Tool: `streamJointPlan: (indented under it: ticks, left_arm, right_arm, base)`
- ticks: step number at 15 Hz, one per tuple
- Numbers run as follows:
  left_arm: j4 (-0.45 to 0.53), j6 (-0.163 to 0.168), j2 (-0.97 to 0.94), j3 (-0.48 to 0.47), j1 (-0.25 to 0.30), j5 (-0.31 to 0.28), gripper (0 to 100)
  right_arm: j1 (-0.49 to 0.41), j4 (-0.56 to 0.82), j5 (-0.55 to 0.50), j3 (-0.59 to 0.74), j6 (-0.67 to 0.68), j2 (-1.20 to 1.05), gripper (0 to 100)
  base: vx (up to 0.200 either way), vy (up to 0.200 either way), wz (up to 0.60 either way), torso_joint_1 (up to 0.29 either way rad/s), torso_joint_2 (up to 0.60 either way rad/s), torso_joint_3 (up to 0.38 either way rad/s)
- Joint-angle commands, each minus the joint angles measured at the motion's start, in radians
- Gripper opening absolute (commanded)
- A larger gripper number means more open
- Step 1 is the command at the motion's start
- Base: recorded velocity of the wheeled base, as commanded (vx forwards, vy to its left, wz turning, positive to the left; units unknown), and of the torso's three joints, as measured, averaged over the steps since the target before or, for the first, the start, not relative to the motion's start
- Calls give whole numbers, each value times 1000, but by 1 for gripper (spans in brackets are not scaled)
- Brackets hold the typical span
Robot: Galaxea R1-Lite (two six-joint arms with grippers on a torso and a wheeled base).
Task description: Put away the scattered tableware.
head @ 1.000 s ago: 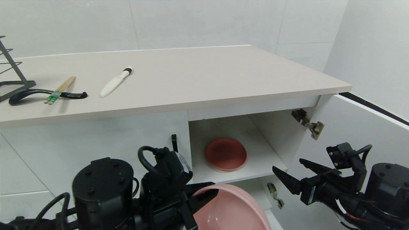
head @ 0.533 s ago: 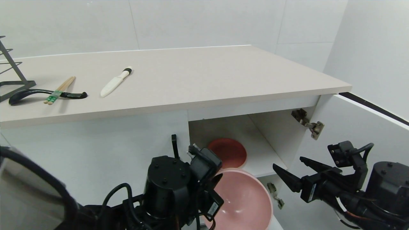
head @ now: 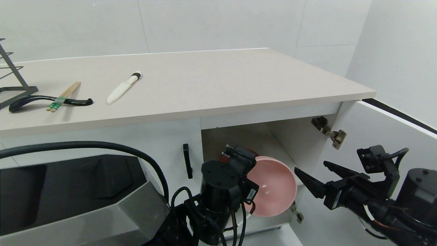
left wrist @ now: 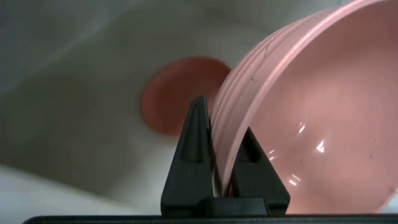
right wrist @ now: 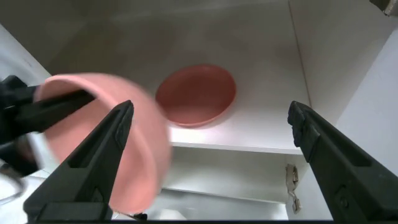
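Observation:
My left gripper (head: 246, 171) (left wrist: 222, 143) is shut on the rim of a pink bowl (head: 273, 186) (left wrist: 311, 124) (right wrist: 102, 137), held tilted at the mouth of the open cabinet, just in front of its shelf (head: 290, 167). A red plate (left wrist: 177, 93) (right wrist: 196, 93) lies on that shelf behind the bowl. My right gripper (head: 319, 177) (right wrist: 208, 155) is open with nothing in it, to the right of the bowl beside the open door (head: 385, 130). On the countertop (head: 205, 78) at the left lie a black spoon (head: 47, 100), chopsticks (head: 64, 91) and a white knife (head: 123, 87).
A black rack (head: 12, 73) stands at the counter's far left edge. A black handle (head: 186, 160) is on the closed door left of the opening. Door hinges (head: 329, 131) jut from the cabinet's right wall. A lower shelf (right wrist: 230, 177) sits beneath.
My left arm has carried the pink bowl forward and slightly down, from in front of the cabinet to its opening, tilting it more upright. The right gripper has barely shifted.

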Motion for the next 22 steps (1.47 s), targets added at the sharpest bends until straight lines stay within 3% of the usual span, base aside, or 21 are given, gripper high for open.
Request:
streamJointPlan:
  ticks: [1,4,8,15,16,21,22]
  left_arm:
    - [-14,-7,38,-48,4,22,0]
    - [-88,-7,37,-64,7,19,0]
    - [-258,-2,48,-56,0,11,0]
    - [-304,-2,74,-61,-52,-23,0]
    - [-306,-2,72,-61,-49,-23,0]
    - [-333,-10,80,-58,-46,-41,0]
    - [-359,-8,84,-56,-48,-69,100]
  right_arm:
    - [2,-1,0,5,-1,-1,100]
    - [0,-1,0,6,1,6,100]
    - [-10,-1,0,2,3,30,100]
    - [-39,-1,0,-18,3,22,100]
    - [-39,-1,0,-15,3,21,0]
    - [14,-1,0,-25,3,-30,0]
    - [14,-1,0,-28,3,-28,0]
  base:
    - [0,0,0,0,0,0]
    - [0,0,0,0,0,0]
    - [0,0,0,0,0,0]
    - [0,0,0,0,0,0]
    - [0,0,0,0,0,0]
    - [0,0,0,0,0,0]
    - [0,0,0,0,0,0]
